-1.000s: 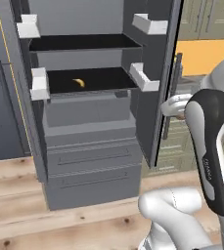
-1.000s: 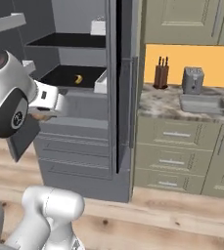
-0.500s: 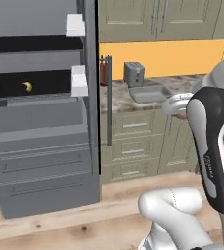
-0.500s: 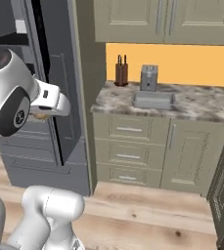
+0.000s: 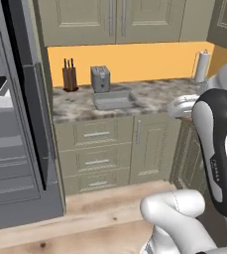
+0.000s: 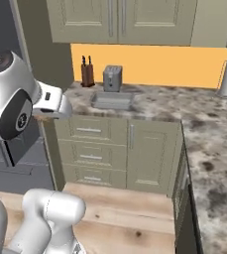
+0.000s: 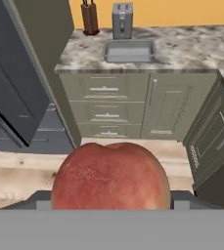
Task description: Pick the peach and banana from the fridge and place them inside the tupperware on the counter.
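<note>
Counter [image 5: 149, 96] mottled marble-like – floor [image 6: 130, 218] wood – peach [image 7: 111, 176] smooth-skinned.

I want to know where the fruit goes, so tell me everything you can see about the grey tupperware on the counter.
The tupperware is a shallow, rectangular grey tray with a flared rim, plastic-looking and seemingly empty. It lies flat on the marbled counter, just in front of the toaster, with the knife block standing off to one side. Nothing else touches it.

A kitchen: marble counter [image 5: 149, 96], toaster [image 5: 100, 79], knife block [image 5: 70, 77], open fridge [image 5: 16, 149].
</note>
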Controlling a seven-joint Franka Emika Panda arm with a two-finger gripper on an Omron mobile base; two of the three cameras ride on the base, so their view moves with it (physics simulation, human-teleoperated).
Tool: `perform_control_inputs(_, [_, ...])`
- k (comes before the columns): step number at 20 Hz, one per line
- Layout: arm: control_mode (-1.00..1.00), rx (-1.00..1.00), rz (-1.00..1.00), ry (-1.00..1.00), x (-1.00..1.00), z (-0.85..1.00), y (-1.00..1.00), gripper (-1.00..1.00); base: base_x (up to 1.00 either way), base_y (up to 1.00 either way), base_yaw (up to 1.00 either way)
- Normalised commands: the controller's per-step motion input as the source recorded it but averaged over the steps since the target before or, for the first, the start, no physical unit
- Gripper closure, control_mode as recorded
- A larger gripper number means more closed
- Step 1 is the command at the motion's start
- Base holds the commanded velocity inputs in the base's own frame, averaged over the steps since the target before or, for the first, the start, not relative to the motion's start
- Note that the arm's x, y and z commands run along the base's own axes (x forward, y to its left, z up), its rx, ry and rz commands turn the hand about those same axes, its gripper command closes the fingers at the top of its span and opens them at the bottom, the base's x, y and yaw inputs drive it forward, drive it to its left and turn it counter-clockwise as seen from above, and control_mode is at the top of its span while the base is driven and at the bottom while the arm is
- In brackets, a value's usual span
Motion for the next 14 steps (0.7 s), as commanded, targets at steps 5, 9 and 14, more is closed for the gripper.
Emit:
perform_control_inputs(5, [1.00,0.00,0.00,0.00,0.00,0.00,0.00,1.00,0.98,-0.07,0.00])
perform_control_inputs(9, [1.00,0.00,0.00,0.00,0.00,0.00,0.00,1.00,1.00,0.00,0.00])
perform_control_inputs(14, [1.00,0.00,0.00,0.00,0.00,0.00,0.00,1.00,0.83,0.00,0.00])
